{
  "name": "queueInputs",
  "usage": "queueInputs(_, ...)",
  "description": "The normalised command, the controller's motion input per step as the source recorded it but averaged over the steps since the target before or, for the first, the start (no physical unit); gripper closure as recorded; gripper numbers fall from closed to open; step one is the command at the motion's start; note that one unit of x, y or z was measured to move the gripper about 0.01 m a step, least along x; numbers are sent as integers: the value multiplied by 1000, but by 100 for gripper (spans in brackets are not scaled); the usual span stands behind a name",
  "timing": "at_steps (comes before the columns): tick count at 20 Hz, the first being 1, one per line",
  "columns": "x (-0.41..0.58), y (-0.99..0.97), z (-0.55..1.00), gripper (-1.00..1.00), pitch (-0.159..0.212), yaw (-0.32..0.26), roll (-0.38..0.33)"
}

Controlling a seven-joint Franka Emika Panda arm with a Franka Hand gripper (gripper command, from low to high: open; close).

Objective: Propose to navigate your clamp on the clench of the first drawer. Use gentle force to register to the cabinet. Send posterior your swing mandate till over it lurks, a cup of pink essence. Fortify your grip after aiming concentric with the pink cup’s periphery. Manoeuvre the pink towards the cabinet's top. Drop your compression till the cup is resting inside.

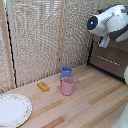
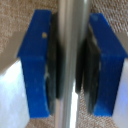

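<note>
In the wrist view, my gripper (image 2: 71,65) has its blue-tipped fingers (image 2: 36,65) pressed against both sides of the slim silver handle bar (image 2: 72,30). In the exterior view, the white arm (image 1: 109,22) reaches to the upper front of the dark brown cabinet (image 1: 112,67) at the right, and its wrist hides the gripper and the held handle. A lower drawer's silver handle (image 1: 108,60) shows below it. The pink cup (image 1: 67,86) stands upright on the wooden table, left of the cabinet and far from the gripper.
A blue cup (image 1: 66,72) stands just behind the pink cup. An orange block (image 1: 43,86) lies to their left. A white plate (image 1: 12,110) sits at the table's front left. A slatted beige screen (image 1: 40,35) backs the table.
</note>
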Motion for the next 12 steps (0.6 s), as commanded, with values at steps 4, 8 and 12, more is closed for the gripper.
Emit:
queueInputs(4, 249, 905, 0, 100, 65, -42, 24)
queueInputs(8, 101, 1000, -70, 100, 27, 0, -18)
queueInputs(12, 124, 951, -94, 100, 11, 15, -32)
